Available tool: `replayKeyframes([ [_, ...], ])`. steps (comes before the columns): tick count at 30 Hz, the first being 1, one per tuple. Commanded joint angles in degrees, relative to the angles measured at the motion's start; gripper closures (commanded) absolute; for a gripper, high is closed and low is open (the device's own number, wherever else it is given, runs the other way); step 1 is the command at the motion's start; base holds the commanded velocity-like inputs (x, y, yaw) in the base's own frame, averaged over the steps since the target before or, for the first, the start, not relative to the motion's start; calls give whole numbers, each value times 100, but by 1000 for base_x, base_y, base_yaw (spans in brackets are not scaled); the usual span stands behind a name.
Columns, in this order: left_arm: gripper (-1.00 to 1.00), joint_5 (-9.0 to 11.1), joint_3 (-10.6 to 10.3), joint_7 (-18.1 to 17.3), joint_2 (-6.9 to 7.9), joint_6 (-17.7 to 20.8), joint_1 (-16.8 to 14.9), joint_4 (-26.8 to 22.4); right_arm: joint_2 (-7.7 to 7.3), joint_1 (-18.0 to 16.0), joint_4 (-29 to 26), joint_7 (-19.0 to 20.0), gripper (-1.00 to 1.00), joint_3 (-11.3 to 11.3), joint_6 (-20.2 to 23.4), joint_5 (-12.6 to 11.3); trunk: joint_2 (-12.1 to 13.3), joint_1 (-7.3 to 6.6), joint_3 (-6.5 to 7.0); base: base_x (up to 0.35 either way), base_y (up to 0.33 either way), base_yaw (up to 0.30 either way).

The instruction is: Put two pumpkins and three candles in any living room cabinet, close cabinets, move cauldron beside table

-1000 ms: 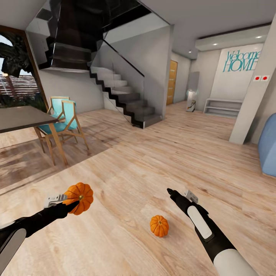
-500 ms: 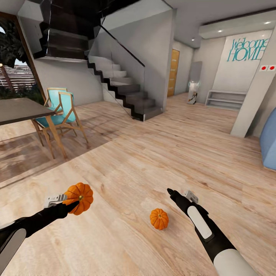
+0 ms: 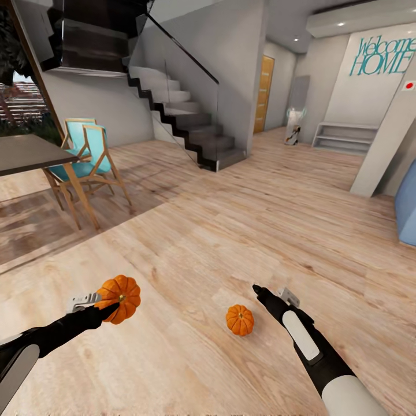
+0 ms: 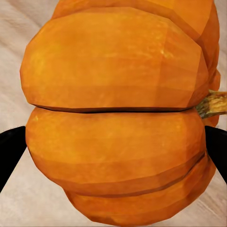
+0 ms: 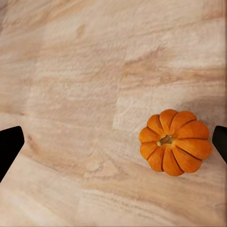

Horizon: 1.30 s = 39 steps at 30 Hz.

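Note:
My left gripper (image 3: 111, 307) is shut on a bright-orange ribbed pumpkin (image 3: 118, 298) and holds it above the wooden floor at the lower left of the head view. Up close in the left wrist view, that pumpkin (image 4: 113, 113) sits between the two black fingers (image 4: 9, 153), its stem off to one side. A second pumpkin (image 3: 240, 320) rests upright on the floor just left of my right gripper (image 3: 258, 290). The right gripper is open and holds nothing. Its wrist view looks straight down on this pumpkin (image 5: 175, 142), which lies close to one finger (image 5: 220, 142).
A dark dining top on wooden legs (image 3: 29, 153) and two teal chairs (image 3: 86, 159) stand at the left. A glass-railed staircase (image 3: 190, 124) rises behind them. At the right are a white pillar (image 3: 384, 144) and a blue object (image 3: 408, 211). Open wood floor (image 3: 231, 231) stretches ahead.
The whole picture has shifted, so the camera moved; room features sit higher now. Both arms keep their places in the picture, and the left gripper still holds its pumpkin.

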Motion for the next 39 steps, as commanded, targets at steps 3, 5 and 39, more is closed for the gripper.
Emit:
replayKeyframes([
  [3, 100, 29, 10, -20, -1, 40, -4, -10, -4, -3, -2, -78, -100, 19, 10, -45, -7, 6, -72, 0, 0, 0],
  [5, 100, 29, 10, -21, -1, 40, -4, -12, -1, -3, -1, -122, -100, 19, 11, -45, -10, 11, -117, 0, 0, 0],
  [39, 100, 41, -34, -30, -9, 33, -4, -22, 1, -44, 2952, 722, -100, 90, -1569, 250, -55, 99, -870, 0, 0, 0],
])
